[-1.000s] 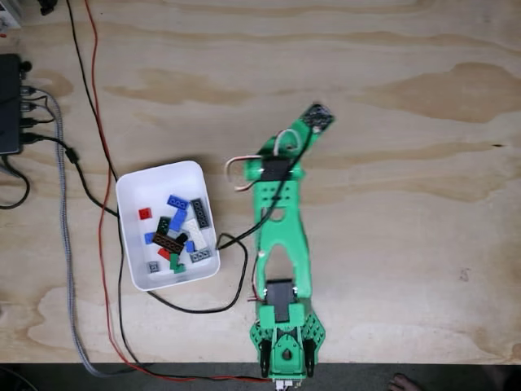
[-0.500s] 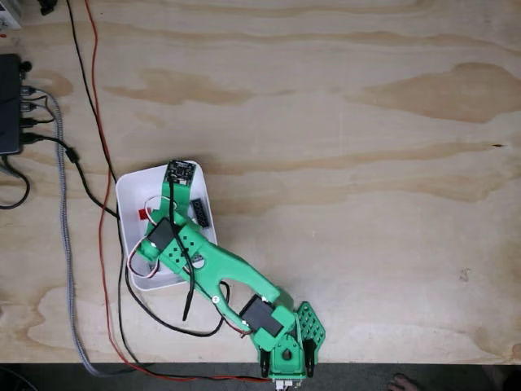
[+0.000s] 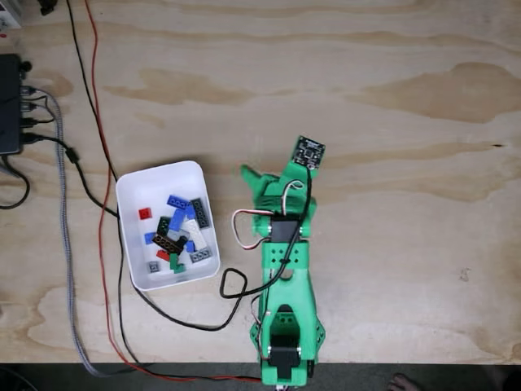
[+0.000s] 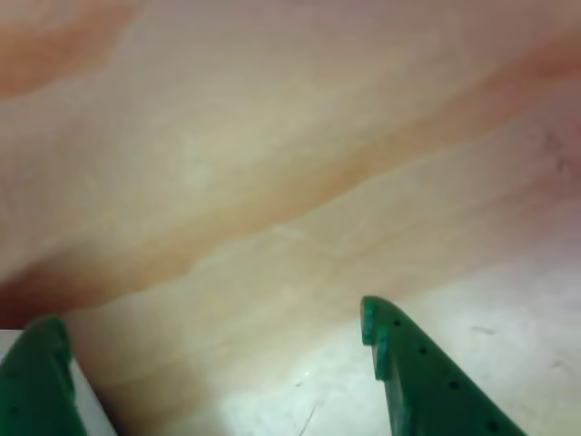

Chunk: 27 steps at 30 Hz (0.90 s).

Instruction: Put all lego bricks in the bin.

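- Bare plywood table (image 3: pixel 391 163) stretches around the arm in the fixed view; no loose brick lies on it, so the task looks finished or nearly so.
- The white bin (image 3: pixel 130 191) sits just left of the green arm (image 3: pixel 285 285), holding the pile of lego bricks (image 3: pixel 175 232).
- The gripper (image 4: pixel 213 327) hangs over bare wood, fingers (image 4: pixel 399 350) spread and empty.
- Exact brick count is unreadable; the arm hides some table.

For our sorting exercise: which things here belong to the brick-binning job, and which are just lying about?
Job: small coloured plastic lego bricks; shallow white plastic bin; green pincer, open.

Lying about: black box with plugs; grey braided cable; thin red wire.
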Available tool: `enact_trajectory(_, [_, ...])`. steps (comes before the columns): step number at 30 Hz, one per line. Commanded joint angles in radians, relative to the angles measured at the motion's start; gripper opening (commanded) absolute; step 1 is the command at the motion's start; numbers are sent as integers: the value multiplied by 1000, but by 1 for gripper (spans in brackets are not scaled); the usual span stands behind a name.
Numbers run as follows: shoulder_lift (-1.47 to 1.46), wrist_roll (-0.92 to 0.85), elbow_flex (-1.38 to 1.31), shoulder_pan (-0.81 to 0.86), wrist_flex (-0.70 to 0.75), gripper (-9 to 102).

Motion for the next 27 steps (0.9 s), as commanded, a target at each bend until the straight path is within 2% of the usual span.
enact_trajectory(1, [331,-250,262,75,-118,15])
enact_trajectory(3, [448,-270,328,66,-98,5])
enact_trajectory(6, [664,-279,442,25,-55,0])
enact_trajectory(12, [927,-272,557,-61,209,0])
enact_trajectory(15, [953,-314,635,-54,264,0])
enact_trajectory(20, [973,-316,724,-87,333,0])
enact_trajectory(27, [1031,-298,790,-115,284,1])
